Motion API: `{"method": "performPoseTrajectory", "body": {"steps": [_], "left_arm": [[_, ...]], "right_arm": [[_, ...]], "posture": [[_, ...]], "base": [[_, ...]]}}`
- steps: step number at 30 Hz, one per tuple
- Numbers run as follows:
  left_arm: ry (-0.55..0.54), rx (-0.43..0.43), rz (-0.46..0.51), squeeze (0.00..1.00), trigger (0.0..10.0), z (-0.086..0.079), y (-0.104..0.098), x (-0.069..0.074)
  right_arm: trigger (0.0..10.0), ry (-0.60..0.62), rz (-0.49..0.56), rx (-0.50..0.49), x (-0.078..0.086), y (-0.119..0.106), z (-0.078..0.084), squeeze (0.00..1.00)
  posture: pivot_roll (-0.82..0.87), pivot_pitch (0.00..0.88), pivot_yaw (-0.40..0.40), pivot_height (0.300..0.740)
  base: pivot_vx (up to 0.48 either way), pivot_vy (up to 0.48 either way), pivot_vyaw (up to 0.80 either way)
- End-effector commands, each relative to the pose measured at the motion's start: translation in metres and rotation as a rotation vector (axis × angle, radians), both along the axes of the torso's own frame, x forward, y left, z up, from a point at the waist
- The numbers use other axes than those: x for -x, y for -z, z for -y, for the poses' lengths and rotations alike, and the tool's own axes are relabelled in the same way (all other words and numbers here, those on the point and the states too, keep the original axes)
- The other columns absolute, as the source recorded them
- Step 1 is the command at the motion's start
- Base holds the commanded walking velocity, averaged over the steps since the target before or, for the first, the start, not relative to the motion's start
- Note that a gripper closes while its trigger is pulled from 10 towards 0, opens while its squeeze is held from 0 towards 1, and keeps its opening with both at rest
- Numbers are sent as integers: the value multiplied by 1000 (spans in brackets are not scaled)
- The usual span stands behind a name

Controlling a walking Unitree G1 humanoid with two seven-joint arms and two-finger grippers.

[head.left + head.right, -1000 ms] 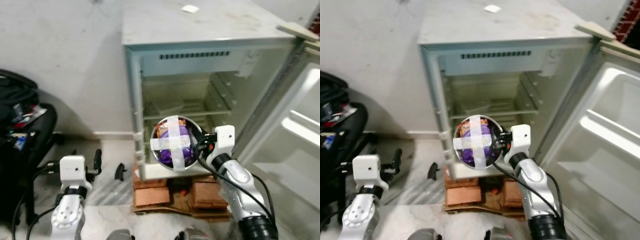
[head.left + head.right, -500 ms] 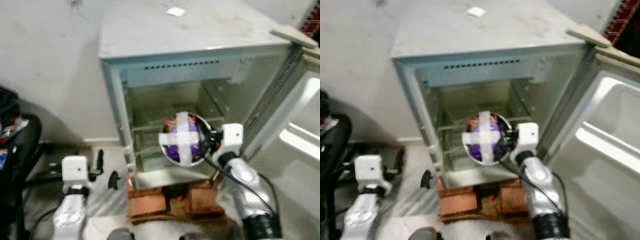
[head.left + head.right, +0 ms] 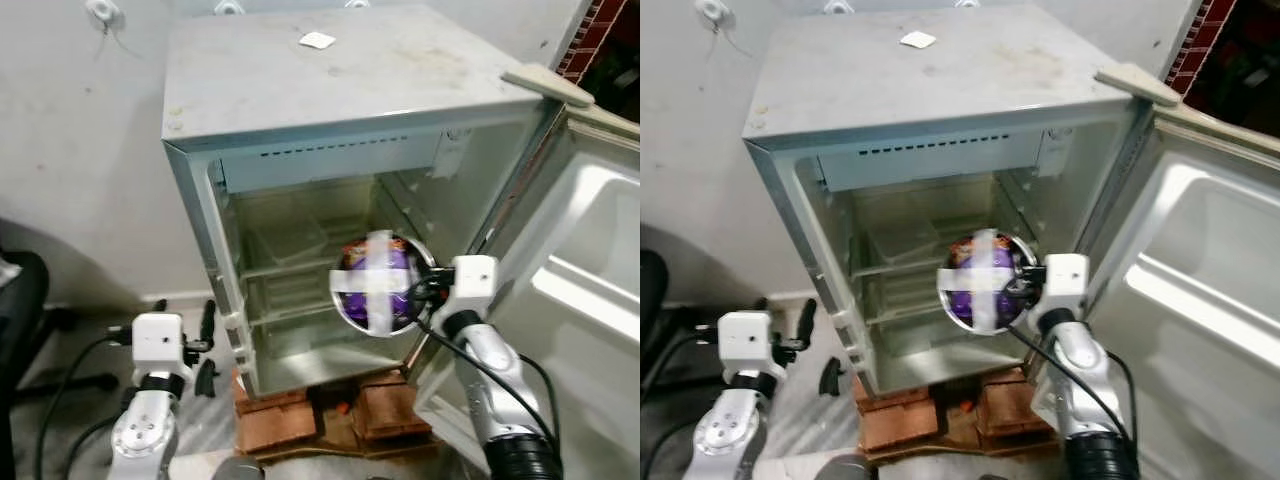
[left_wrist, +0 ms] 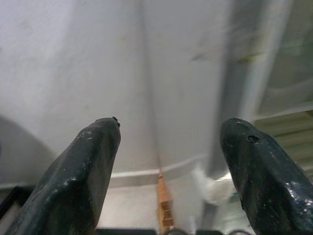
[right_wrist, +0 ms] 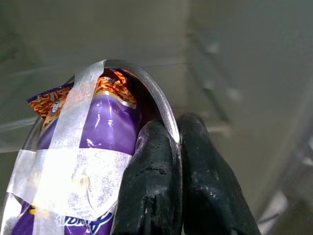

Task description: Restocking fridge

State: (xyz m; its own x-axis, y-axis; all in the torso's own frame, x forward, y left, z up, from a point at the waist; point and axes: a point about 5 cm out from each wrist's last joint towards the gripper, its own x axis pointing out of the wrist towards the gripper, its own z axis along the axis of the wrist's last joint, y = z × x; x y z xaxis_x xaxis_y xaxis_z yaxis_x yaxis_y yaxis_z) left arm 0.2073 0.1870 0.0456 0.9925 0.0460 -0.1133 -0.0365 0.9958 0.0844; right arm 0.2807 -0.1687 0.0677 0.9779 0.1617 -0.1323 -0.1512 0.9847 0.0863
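Risk first: rim-only pinch on a steel bowl — the right gripper closes both black fingers on one thin edge, one finger inside, one outside, so the bowl could swivel or slip if it knocks the fridge frame or a shelf on the way in. Bowl hangs tilted, mouth facing the camera; crossed white tape is all that keeps the purple snack packet inside, so a hard bump might shake it loose. Open fridge door stands just beside the right arm — an elbow swing could clip it.

Bowl sits at the fridge opening, in front of the lower shelves, not yet set down on anything. Relative to the fingers, the bowl's body extends away from the pinch point, unsupported.

Left gripper is idle low beside the fridge's outer wall, fingers spread, holding nothing.

Deeper in the fridge, a clear tray rests on the upper shelf. On the fridge top lies a small white scrap.
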Motion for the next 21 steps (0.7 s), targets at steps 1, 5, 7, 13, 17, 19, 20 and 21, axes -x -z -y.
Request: {"method": "performPoseTrajectory", "body": {"steps": [1,5,7,13,17,19,20,21], "left_arm": [[5,-7,-6,0,10000,0,1,2],[7,-9,-4,0,10000,0,1,2],[12,-6,-1,0,10000,0,0,2],[15,-2,1,0,10000,1,0,2],[3,-3,-4,0,10000,1,-2,4],[-4,-4,-6,0,10000,-1,-2,6],[-9,-8,-10,0,10000,-2,-3,9],[-13,-13,-15,0,10000,-4,-2,11]], "right_arm": [[10000,8,38,3,-4,-8,3,0],[10000,-1,38,10,-4,-7,1,0],[10000,-3,38,10,-4,-7,1,0],[10000,-3,42,11,-6,-7,0,0],[10000,31,53,40,-15,-9,-4,0],[10000,58,58,43,-23,-12,-7,0],[10000,69,61,43,-28,-13,-9,0],[10000,75,63,52,-30,-14,-9,0]], "posture": [[115,8,-25,740],[115,6,-25,740],[114,5,-25,740],[114,10,-25,740],[134,38,-25,740],[145,52,-26,740],[149,56,-26,740],[155,64,-26,740]], "base": [[0,0,0],[0,0,0],[0,0,0],[284,0,0],[0,0,0],[0,0,0],[0,0,0],[0,0,0]]}}
